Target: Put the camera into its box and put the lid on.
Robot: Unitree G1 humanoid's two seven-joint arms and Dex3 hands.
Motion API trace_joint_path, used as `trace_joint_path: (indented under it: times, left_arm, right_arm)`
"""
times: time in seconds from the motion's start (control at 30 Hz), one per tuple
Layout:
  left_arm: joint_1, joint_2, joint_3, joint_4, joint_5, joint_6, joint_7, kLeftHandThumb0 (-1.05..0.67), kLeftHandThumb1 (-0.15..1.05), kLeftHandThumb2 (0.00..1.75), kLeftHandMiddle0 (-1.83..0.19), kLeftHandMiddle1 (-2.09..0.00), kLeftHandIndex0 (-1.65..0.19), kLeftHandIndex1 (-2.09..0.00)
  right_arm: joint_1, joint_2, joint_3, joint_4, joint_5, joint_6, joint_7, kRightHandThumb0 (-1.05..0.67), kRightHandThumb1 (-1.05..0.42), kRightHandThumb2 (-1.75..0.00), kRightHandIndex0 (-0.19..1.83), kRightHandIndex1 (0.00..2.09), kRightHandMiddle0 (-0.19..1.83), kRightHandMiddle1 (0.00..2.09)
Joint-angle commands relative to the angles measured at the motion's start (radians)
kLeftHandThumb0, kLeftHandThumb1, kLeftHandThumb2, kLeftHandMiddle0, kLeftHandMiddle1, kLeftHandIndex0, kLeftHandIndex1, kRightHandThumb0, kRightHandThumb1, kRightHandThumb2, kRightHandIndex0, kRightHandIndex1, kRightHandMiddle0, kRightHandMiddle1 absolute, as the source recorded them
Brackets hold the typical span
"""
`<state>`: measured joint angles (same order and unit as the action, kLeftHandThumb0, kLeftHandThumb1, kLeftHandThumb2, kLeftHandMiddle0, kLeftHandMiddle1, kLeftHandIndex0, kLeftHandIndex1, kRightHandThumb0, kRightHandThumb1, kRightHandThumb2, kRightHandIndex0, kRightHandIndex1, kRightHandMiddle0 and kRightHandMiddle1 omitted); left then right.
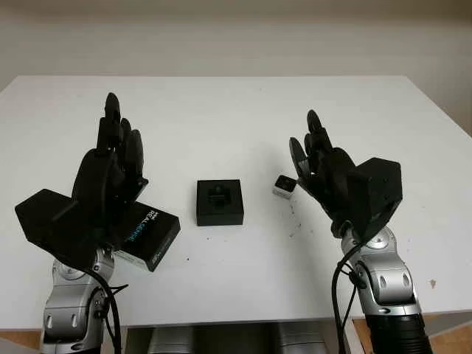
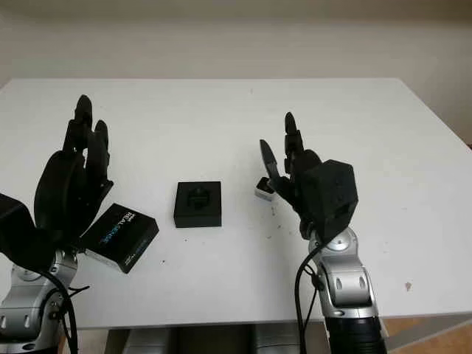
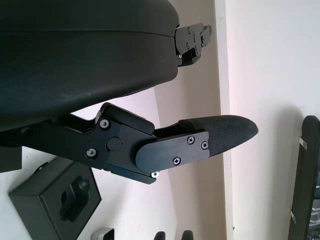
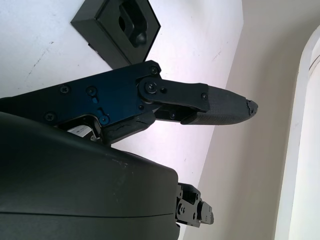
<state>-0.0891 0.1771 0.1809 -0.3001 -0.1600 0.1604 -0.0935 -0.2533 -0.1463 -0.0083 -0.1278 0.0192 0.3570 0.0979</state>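
Setting: a white table (image 1: pixel 236 110) against a pale wall.
Box: the black box (image 1: pixel 220 202) sits open at the table's middle, its moulded recess facing up and unfilled.
Camera: the small grey camera (image 1: pixel 284 186) lies on the table to the right of the box, just beside the right hand.
Lid: the dark lid (image 1: pixel 147 232) with printed lettering lies left of the box, partly under the left hand.
Right hand (image 1: pixel 323 166): raised, open, holding nothing.
Left hand (image 1: pixel 114 158): raised above the lid, open, holding nothing.
Step in hand: probably picking up the camera; lower the right hand over it, pinch its sides squarely, and turn it to match the recess before lowering.
Risk: a glancing touch could push the camera away.
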Motion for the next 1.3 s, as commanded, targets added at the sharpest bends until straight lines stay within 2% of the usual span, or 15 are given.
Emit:
trace_joint_path:
  times: [0.0, 0.37, 0.43, 0.53, 0.63, 0.77, 0.9, 1.07, 1.27]
  left_arm:
    - [-0.004, -0.008, -0.003, -0.004, -0.001, -0.011, 0.003, -0.80, 1.05, 0.64, 0.19, 0.00, 0.19, 0.00]
    - [-0.012, -0.016, -0.015, 0.006, 0.011, -0.005, 0.018, -0.81, 1.05, 0.65, 0.19, 0.00, 0.19, 0.00]
    - [-0.005, -0.019, -0.011, 0.006, 0.007, -0.010, 0.019, -0.81, 1.05, 0.65, 0.19, 0.00, 0.19, 0.00]
    - [0.003, -0.024, -0.008, -0.002, 0.002, -0.008, 0.024, -0.80, 1.05, 0.65, 0.19, 0.00, 0.19, 0.00]
    - [0.010, -0.025, -0.006, 0.000, 0.000, -0.017, 0.021, -0.80, 1.05, 0.63, 0.19, 0.00, 0.19, 0.00]
    - [0.010, -0.023, 0.001, 0.005, -0.011, -0.023, 0.014, -0.79, 1.05, 0.61, 0.19, 0.00, 0.19, 0.00]
    - [0.005, -0.012, 0.002, 0.004, -0.004, -0.016, 0.010, -0.81, 1.05, 0.62, 0.19, 0.00, 0.19, 0.00]
    - [-0.003, -0.010, 0.004, 0.006, -0.007, -0.004, 0.005, -0.81, 1.05, 0.62, 0.19, 0.00, 0.19, 0.00]
    - [-0.012, -0.001, 0.003, 0.016, 0.001, -0.014, -0.005, -0.81, 1.05, 0.63, 0.19, 0.00, 0.19, 0.00]
  right_arm:
    - [-0.017, 0.007, -0.006, -0.021, 0.008, 0.012, -0.001, -0.79, -1.05, -0.54, -0.19, 0.05, -0.18, 0.05]
    - [-0.071, -0.028, -0.033, 0.031, 0.020, -0.001, 0.032, -0.78, -1.05, -0.50, -0.18, 0.06, -0.16, 0.06]
    - [-0.099, -0.050, -0.053, 0.046, 0.013, -0.029, 0.033, -0.77, -1.05, -0.44, -0.18, 0.05, -0.15, 0.06]
    - [-0.155, -0.111, -0.086, 0.113, 0.009, -0.113, 0.065, -0.74, -1.05, -0.22, -0.04, 0.11, -0.04, 0.10]
    - [-0.232, -0.208, -0.095, 0.230, -0.004, -0.199, 0.144, -0.60, -0.96, -0.08, 0.10, 0.17, 0.09, 0.15]
    - [-0.332, -0.344, -0.058, 0.380, -0.074, -0.313, 0.250, -0.48, -0.85, -0.03, 0.25, 0.22, 0.22, 0.20]
    - [-0.414, -0.424, -0.003, 0.505, -0.153, -0.430, 0.314, -0.40, -0.79, -0.03, 0.29, 0.22, 0.26, 0.22]
    - [-0.518, -0.465, 0.061, 0.709, -0.231, -0.602, 0.345, -0.33, -0.76, -0.04, 0.30, 0.20, 0.28, 0.22]
    - [-0.626, -0.499, 0.166, 0.884, -0.395, -0.722, 0.292, -0.25, -0.78, -0.06, 0.27, 0.17, 0.27, 0.19]
